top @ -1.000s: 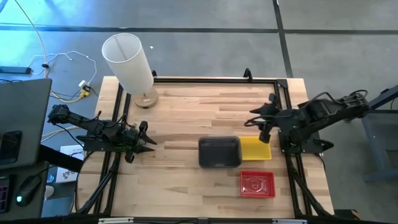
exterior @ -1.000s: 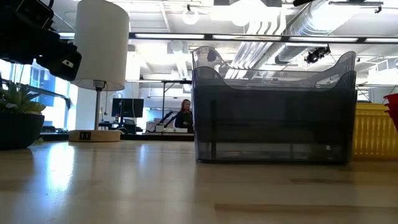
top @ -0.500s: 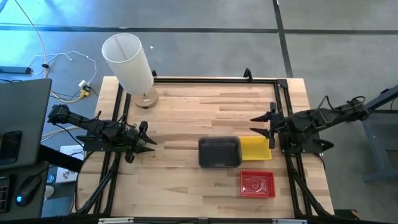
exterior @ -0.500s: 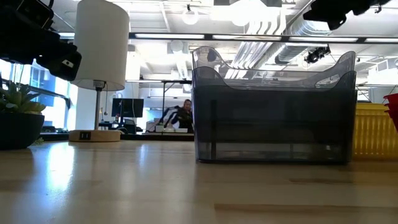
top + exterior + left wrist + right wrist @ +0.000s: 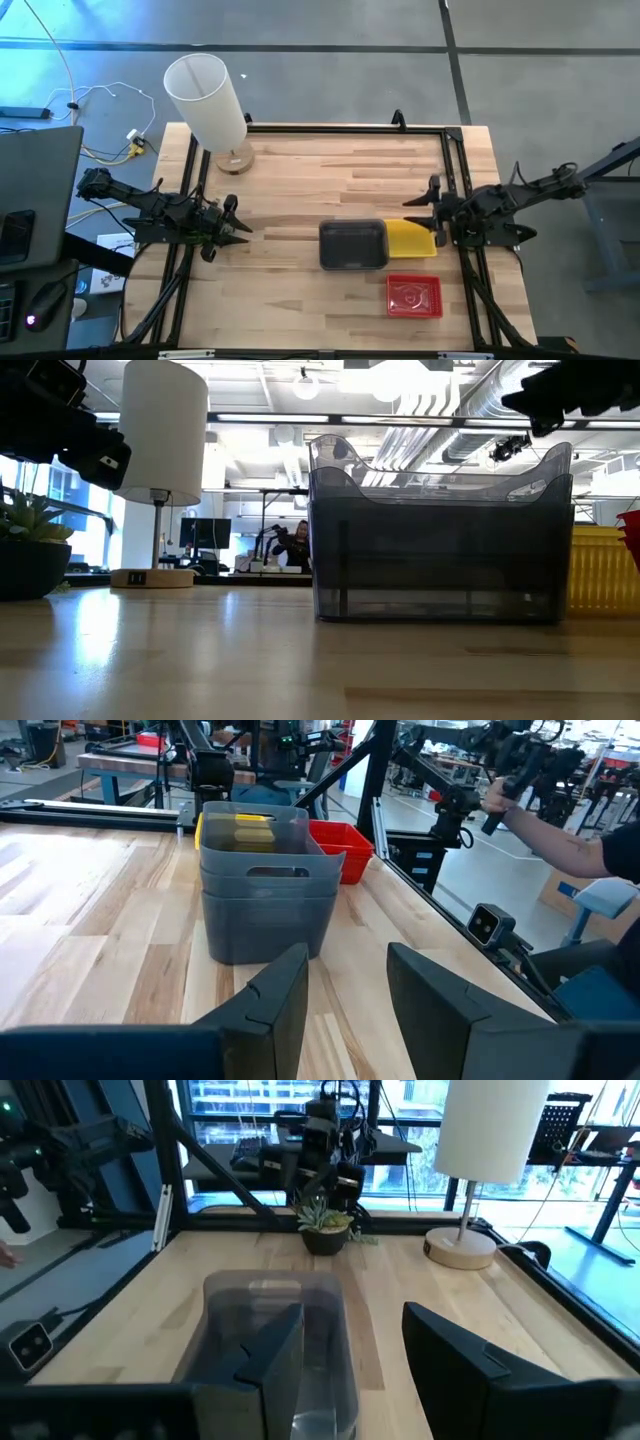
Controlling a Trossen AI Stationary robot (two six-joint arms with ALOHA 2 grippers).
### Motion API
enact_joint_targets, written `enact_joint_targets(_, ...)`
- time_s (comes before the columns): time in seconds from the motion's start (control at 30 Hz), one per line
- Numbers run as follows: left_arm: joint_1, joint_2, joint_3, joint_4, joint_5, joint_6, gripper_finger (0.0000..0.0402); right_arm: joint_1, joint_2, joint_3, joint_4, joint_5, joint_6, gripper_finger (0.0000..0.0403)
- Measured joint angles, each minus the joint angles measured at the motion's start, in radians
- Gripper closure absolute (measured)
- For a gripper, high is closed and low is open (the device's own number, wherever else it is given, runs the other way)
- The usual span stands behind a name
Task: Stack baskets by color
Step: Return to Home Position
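The grey pile (image 5: 353,245), yellow pile (image 5: 415,238) and red pile (image 5: 414,296) look done, and the left arm (image 5: 165,212) waits and the right arm (image 5: 490,205) still sinks, both with open, empty jaws.

From above I get bright, even light across the table (image 5: 300,170), with only soft, short shadows beside the lamp (image 5: 205,95) and the grey baskets (image 5: 353,245). At table level the ceiling lights (image 5: 400,380) glare white and leave a pale sheen on the wood. Daylight comes through the far windows (image 5: 260,1095).
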Motion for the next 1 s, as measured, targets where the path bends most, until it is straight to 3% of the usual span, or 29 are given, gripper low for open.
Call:
enact_joint_targets(0.47, 0.000, 0.000, 0.000, 0.000, 0.000, 0.000, 0.0275, 0.000, -0.121, -0.232, 0.179, -0.034, 0.004, 0.0243)
enact_joint_targets(1.0, 0.000, 0.000, 0.000, 0.000, 0.000, 0.000, 0.0275, 0.000, -0.315, -0.248, -0.019, -0.027, 0.053, 0.0243)
